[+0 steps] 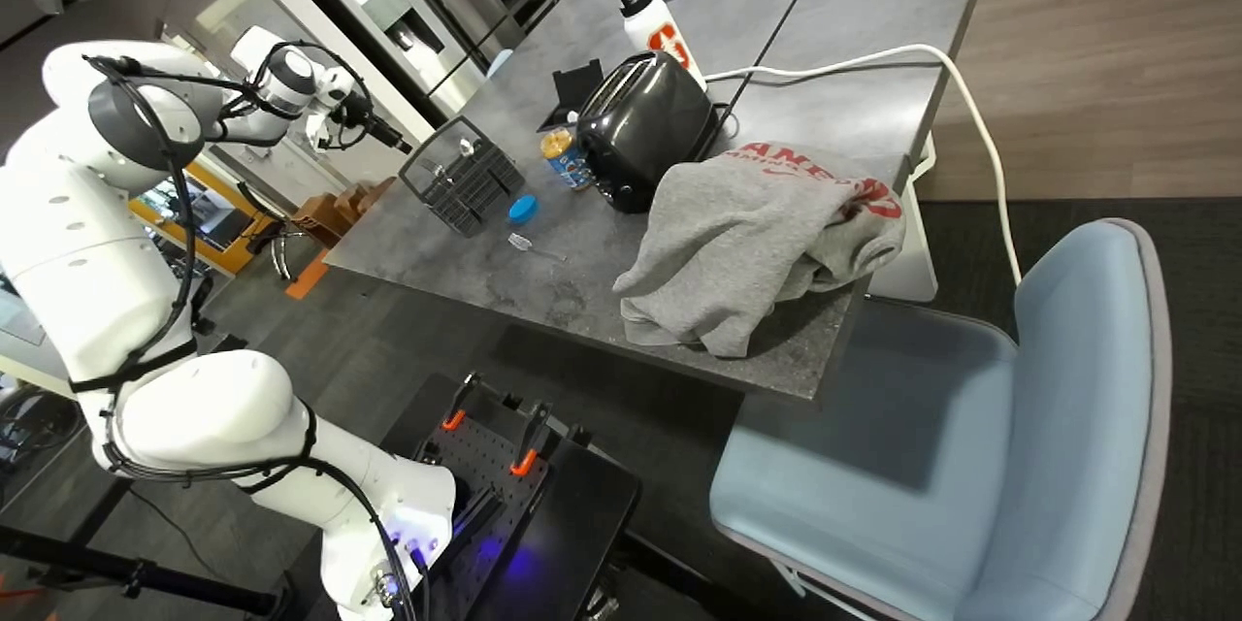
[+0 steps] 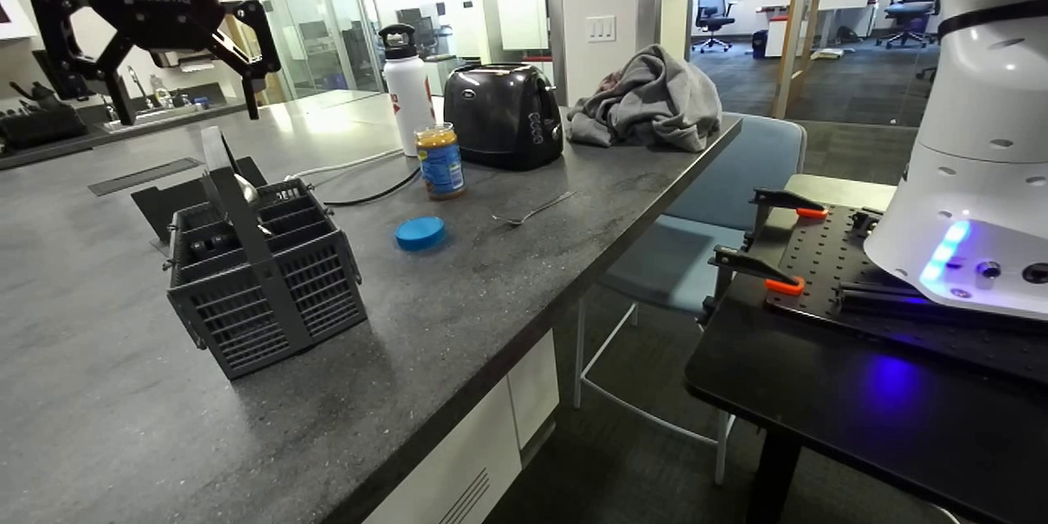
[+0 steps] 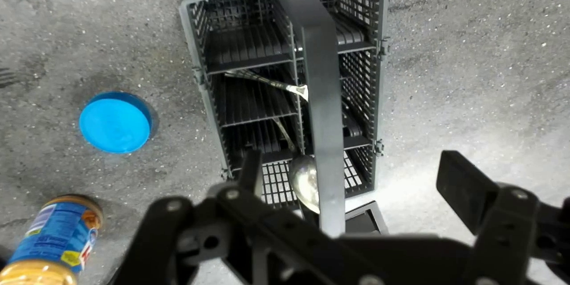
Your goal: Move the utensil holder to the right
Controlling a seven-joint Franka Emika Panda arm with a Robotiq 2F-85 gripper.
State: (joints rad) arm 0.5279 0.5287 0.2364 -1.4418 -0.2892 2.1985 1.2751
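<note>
One grey table runs through an exterior view, stretching up toward one o'clock. From its middle, the white arm stands between eight and nine o'clock, and a blue chair between four and five. On the table, a crumpled grey garment with red lettering lies between four and five o'clock from a black toaster, just beside it. The holder, dark grey and slatted, stands upright on the table between eight and nine o'clock from the toaster. In an exterior view the gripper hangs at eleven o'clock from the holder. Its fingers are spread wide; in the wrist view the holder's handle shows between them, apart from both. A white bottle stands at twelve o'clock from the toaster in an exterior view. The wrist view has a blue-labelled jar at eight o'clock from the holder, and a blue lid nearer, at nine. A utensil, fork or spoon I cannot tell, lies between five and six o'clock from the lid in an exterior view. In the wrist view a shiny spoon sits inside the holder toward six o'clock, partly covered by the handle.
</note>
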